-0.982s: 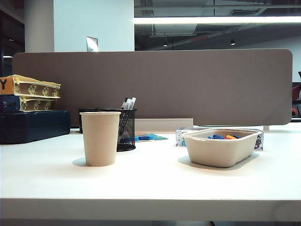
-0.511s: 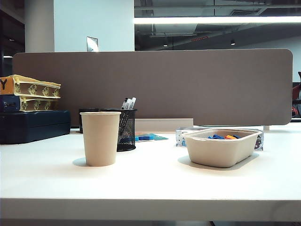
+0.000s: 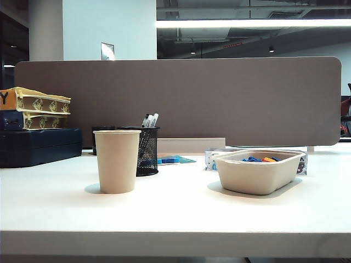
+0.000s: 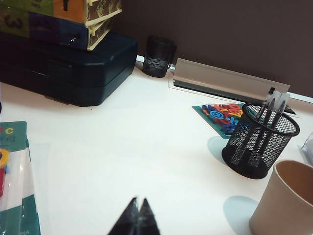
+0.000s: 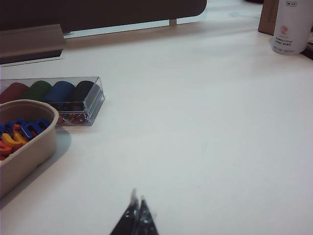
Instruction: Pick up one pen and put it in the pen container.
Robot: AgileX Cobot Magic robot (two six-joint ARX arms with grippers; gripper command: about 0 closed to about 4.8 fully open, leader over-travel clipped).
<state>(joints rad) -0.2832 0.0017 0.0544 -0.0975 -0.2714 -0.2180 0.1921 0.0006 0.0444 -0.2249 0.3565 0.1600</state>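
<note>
The pen container (image 3: 147, 150), a black wire-mesh cup, stands on the white table behind the tan paper cup (image 3: 117, 161). Pens (image 3: 149, 120) with light ends stick up out of it. In the left wrist view the pen container (image 4: 259, 142) holds the pens (image 4: 272, 108) upright, off to one side of my left gripper (image 4: 139, 200), which is shut and empty above bare table. My right gripper (image 5: 138, 196) is shut and empty too, over bare table beside the beige tray (image 5: 29, 156). Neither gripper shows in the exterior view.
A beige tray (image 3: 259, 174) with blue and orange letters sits at the right. A clear box of coloured pots (image 5: 58, 100) lies behind it. Dark cases (image 3: 38, 145) are stacked at the left, with a dark glass (image 4: 158, 56) and a magnet card (image 4: 222, 112) nearby. A white bottle (image 5: 292, 27) stands farther off.
</note>
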